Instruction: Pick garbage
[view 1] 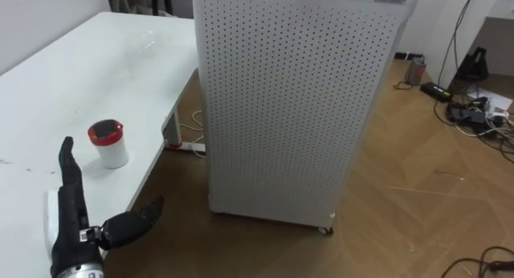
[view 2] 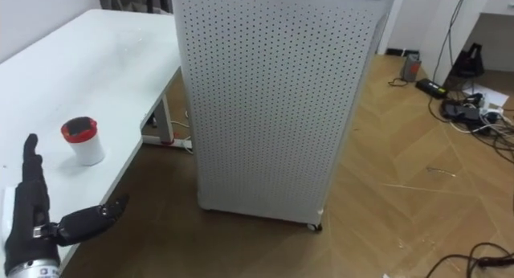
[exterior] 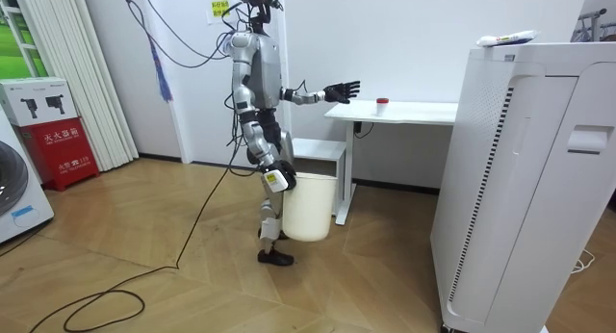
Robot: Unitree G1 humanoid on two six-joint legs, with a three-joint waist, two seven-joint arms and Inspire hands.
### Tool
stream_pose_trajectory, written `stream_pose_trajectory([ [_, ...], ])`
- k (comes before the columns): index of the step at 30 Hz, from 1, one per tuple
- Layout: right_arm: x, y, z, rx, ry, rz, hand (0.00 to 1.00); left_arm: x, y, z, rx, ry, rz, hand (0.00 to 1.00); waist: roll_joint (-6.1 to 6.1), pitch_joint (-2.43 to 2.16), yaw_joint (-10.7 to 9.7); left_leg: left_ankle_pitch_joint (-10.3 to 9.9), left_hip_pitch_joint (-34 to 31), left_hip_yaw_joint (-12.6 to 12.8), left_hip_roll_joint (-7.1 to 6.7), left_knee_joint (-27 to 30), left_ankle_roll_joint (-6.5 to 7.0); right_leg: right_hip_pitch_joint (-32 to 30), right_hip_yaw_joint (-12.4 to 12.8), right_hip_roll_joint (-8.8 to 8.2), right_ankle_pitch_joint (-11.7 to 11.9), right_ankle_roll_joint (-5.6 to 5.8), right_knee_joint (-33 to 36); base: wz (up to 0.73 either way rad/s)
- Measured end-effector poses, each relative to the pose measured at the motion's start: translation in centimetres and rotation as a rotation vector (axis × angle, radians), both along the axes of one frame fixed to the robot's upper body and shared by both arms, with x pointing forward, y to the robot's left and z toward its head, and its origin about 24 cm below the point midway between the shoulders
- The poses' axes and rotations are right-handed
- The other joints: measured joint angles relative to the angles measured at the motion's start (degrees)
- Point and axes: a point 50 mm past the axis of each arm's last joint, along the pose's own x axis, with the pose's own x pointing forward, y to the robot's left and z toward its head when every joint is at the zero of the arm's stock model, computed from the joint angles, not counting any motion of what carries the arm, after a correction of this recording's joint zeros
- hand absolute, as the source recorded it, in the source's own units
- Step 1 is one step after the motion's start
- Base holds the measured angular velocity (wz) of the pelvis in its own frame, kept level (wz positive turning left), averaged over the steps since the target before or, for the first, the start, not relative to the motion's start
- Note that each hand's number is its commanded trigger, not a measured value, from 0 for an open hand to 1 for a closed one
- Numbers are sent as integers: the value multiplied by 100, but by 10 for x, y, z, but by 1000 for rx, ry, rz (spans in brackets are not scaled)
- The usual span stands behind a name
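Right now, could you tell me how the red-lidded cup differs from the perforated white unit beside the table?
The cup is small and round, with a red lid; the perforated unit is tall, boxy and white. The cup stands on the table; the unit stands on the wooden floor. The cup's side is plain; the unit's panel is full of holes. Both are white-bodied and upright.

Table: plain white; cup on it has a white body and a red lid with a darker centre. Cabinet: pale grey-white, its face covered by an even grid of small dark holes; floor: light brown wood in a herringbone pattern. Left hand: black with a silver wrist; bin: cream; box: red below, white above.
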Motion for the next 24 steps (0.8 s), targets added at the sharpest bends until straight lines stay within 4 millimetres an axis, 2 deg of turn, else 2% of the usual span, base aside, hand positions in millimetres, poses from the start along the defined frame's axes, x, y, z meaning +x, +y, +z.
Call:
stream_pose_trajectory([
  [3,0,0,0,2,4,3,100,-3,4,-2,2,8,21,0,-16,21,95,-101,-80,28,10,423,-66,-46,94,18,-188,-61,306,-16],
  [6,-1,0,0,3,7,6,100,-10,12,-7,4,32,56,0,-8,39,122,-168,-471,-4,33,1473,-99,16,246,44,-330,-150,491,-7],
  [7,0,-1,0,-1,6,4,100,-11,13,-8,1,36,62,0,19,70,106,-184,-800,-59,40,2030,-104,110,302,63,-382,-216,533,20],
  [8,-1,-3,0,-8,9,0,100,-11,12,-9,-6,39,63,0,29,80,88,-203,-1129,-134,-16,2240,-104,123,339,67,-430,-258,578,28],
  [9,-2,-3,0,-10,11,-3,100,-11,11,-10,-11,40,63,0,13,94,74,-202,-1328,-134,-36,2237,-103,132,340,66,-445,-259,572,24],
  [10,-4,-6,0,-19,16,-10,100,-11,9,-11,-20,42,65,0,56,99,82,-162,-1683,-142,-104,2087,-101,153,365,64,-472,-264,568,5],
  [12,-5,-8,0,-32,25,-18,100,-12,10,-12,-26,44,75,0,95,103,130,92,-2053,-137,-174,1424,-127,209,337,59,-529,-260,566,-7],
  [13,-6,-7,0,-32,32,-23,100,-12,11,-12,-31,41,84,0,100,98,138,428,-2168,-140,-189,864,-85,270,268,53,-610,-264,587,-5],
  [14,-9,-7,-1,-32,40,-25,100,-14,11,-13,-36,43,92,0,75,79,137,809,-2188,-139,-195,525,-56,350,273,53,-706,-219,608,-4],
  [15,-11,-8,-1,-32,43,-27,100,-14,11,-13,-36,43,92,0,51,57,137,1000,-2174,-135,-196,437,-54,371,283,51,-764,-211,630,0],
  [16,-12,-8,-1,-30,47,-35,100,-13,11,-12,-34,42,89,0,39,9,119,1269,-2088,-87,-229,317,53,407,271,17,-852,-180,656,0],
  [17,-12,-8,-2,-27,52,-40,100,-13,11,-12,-33,44,87,0,-46,-1,116,1412,-2041,11,-241,288,162,429,181,-54,-934,-138,640,-6],
  [18,-11,-8,-1,-31,54,-36,100,-14,11,-13,-33,46,87,0,-81,-1,146,1473,-2028,31,-259,315,203,441,134,-94,-967,-121,634,-22],
  [19,-10,-9,-1,-38,54,-28,100,-14,11,-13,-34,47,86,0,-138,12,231,1477,-2019,58,-307,444,260,520,-18,-192,-1017,-82,577,-23],
  [20,-10,-11,-1,-46,54,-24,100,-14,10,-13,-35,46,82,0,-187,38,249,1307,-2035,169,-326,612,291,624,-164,-290,-1067,-38,483,-18],
  [21,-10,-12,0,-52,56,-23,100,-13,10,-13,-35,47,79,0,-193,45,246,1195,-2053,191,-337,723,300,677,-201,-324,-1090,-20,443,-10],
  [23,-13,-15,0,-64,64,-28,100,-13,10,-13,-36,46,77,0,-214,44,244,727,-2085,338,-415,1184,378,817,-391,-491,-1296,126,624,-6],
  [24,-13,-15,0,-67,65,-28,100,-12,10,-12,-36,45,74,0,-201,43,247,615,-2090,356,-420,1278,401,799,-514,-542,-1342,192,813,-4],
])
